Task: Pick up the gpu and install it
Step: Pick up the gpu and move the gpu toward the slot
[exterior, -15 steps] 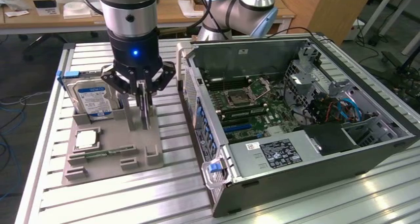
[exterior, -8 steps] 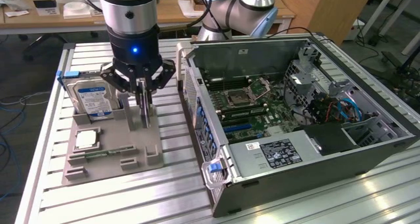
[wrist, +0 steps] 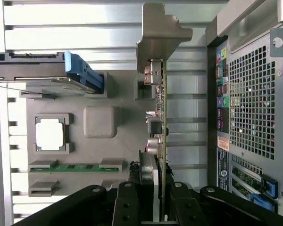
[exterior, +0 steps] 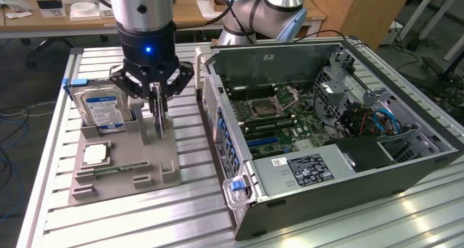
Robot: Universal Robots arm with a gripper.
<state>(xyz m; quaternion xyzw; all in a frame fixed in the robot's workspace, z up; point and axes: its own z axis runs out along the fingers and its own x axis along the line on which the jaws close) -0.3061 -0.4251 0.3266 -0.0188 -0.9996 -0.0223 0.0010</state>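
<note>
The gripper pinches the gpu upright above the grey parts holder, beside the open computer case.

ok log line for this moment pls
claw: shut on gpu card | card: upright, edge-on over grey tray | computer case: open, card not in yet

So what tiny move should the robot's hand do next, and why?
Probably lift straight up a little. The hand grips the gpu on edge, its lower end close to the grey tray, and the open computer case stands beside it.
</note>
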